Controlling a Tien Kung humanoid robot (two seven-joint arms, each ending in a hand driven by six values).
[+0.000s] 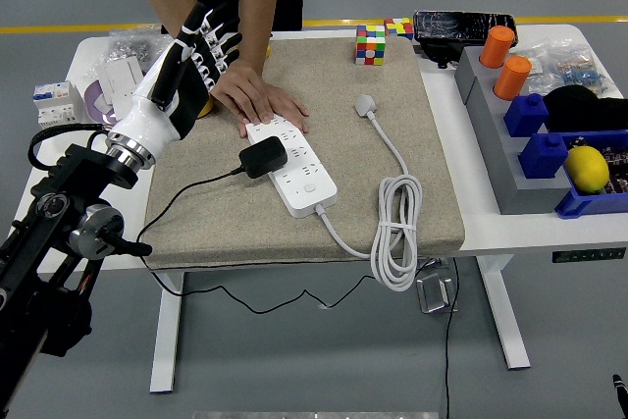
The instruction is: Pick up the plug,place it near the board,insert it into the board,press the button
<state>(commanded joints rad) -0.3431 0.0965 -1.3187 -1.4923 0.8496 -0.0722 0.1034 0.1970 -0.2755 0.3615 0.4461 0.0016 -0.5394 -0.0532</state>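
Plug [263, 157] sits pushed into the white board [294, 170] in the middle of the tan mat [422, 164] on the surface [59, 183]; left hand [201, 41] is up at the upper left, fingers spread, holding nothing; a person's hand [257, 100] lies flat, touching the board's far end.

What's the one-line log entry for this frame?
left hand: open, raised, off board | plug: seated in power strip | person's hand: holding strip end | right: unseen
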